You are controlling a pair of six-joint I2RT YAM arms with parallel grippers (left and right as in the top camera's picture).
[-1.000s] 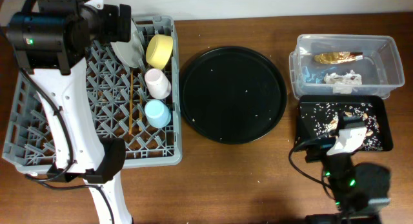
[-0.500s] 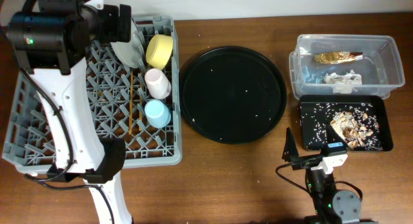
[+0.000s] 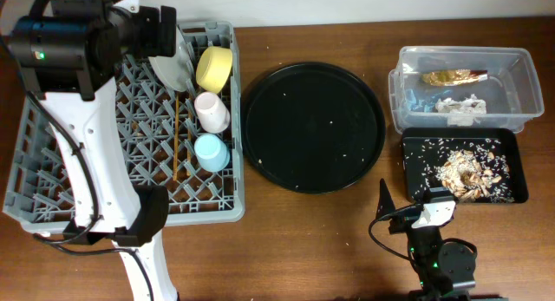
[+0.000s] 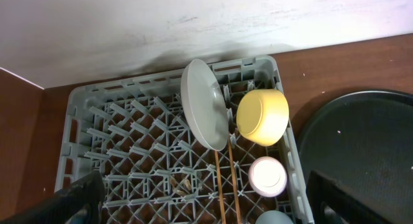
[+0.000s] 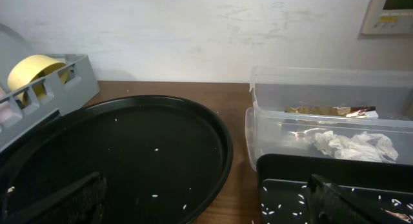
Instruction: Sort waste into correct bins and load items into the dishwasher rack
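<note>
At your far left, the dishwasher rack [image 3: 208, 210] has its back rim close to the wall, and the left arm stands over its left half. The left gripper [image 4: 203, 185] hangs above the rack's back right part with its fingers spread wide and nothing between them. Below it, the plate [image 4: 203, 104] stands on edge. The yellow bowl [image 4: 262, 116] lies on its side just beside the plate, against the rack's right wall. The pink cup [image 4: 267, 175] sits in front of the bowl and the blue cup [image 3: 212, 152] in front of that. The chopsticks [image 3: 178, 136] run front to back just left of the cups. The rack's right wall touches the round black tray [image 3: 312, 126], which carries a few stray rice grains. The gap from that tray's right rim to the clear tub [image 3: 520, 67] is narrow. The tub holds the snack wrapper [image 3: 451, 77] and the tissue [image 3: 460, 104], plus a bluish thing [image 3: 414, 100] at its left end that you probably cannot name from here. In front of the tub, touching or nearly so, the black rectangular tray [image 3: 412, 193] holds the food scraps [image 3: 464, 171] and scattered rice. The right gripper [image 5: 205, 179] sits low near that tray's front left corner, facing the wall, fingers wide apart and holding nothing. Your widest open wood lies in front of the round tray, between the two arms.
</note>
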